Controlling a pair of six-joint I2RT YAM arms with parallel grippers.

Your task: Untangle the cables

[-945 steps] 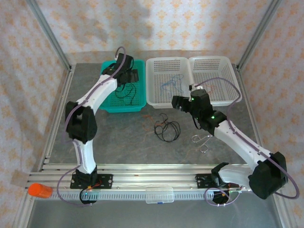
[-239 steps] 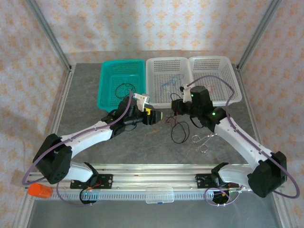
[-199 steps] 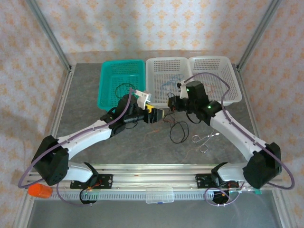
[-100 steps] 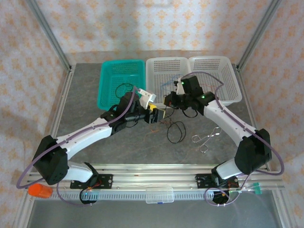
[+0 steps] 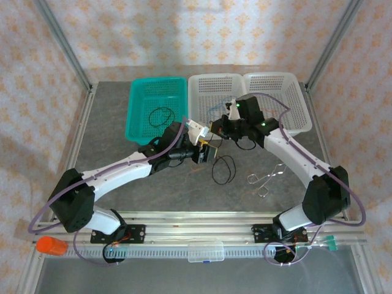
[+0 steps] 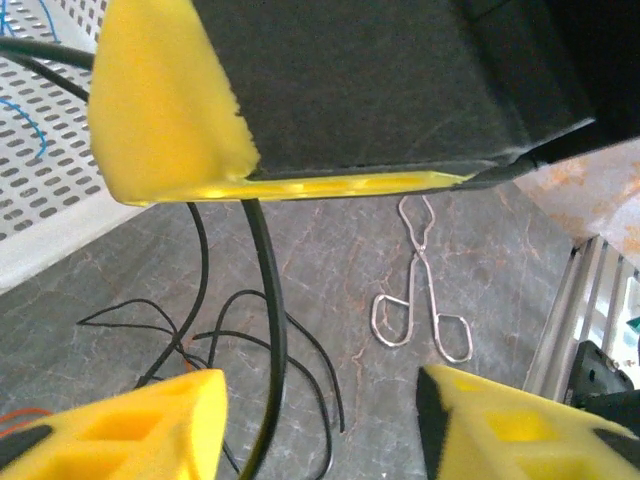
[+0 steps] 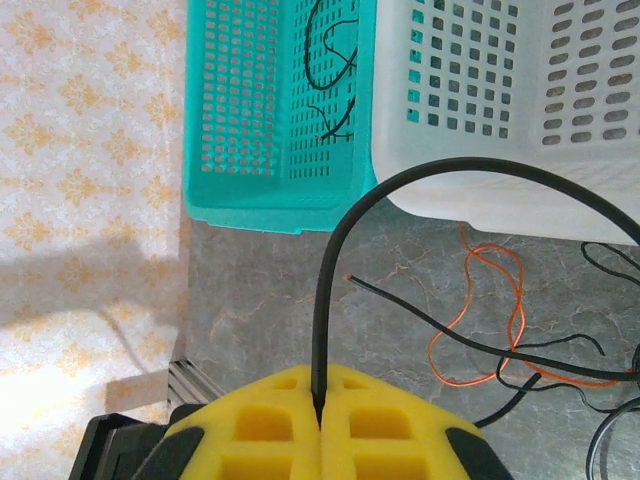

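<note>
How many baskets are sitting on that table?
3. A teal basket on the left, a white basket in the middle, a second white basket on the right, side by side at the far edge.

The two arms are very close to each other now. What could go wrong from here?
First, the right tool is shut on a black cable, while other black strands cross the orange cable on the table. If all are knotted, a pull may drag the whole bundle. Second, the open left tool sits very close to the right tool, so the two might collide when it closes.
</note>
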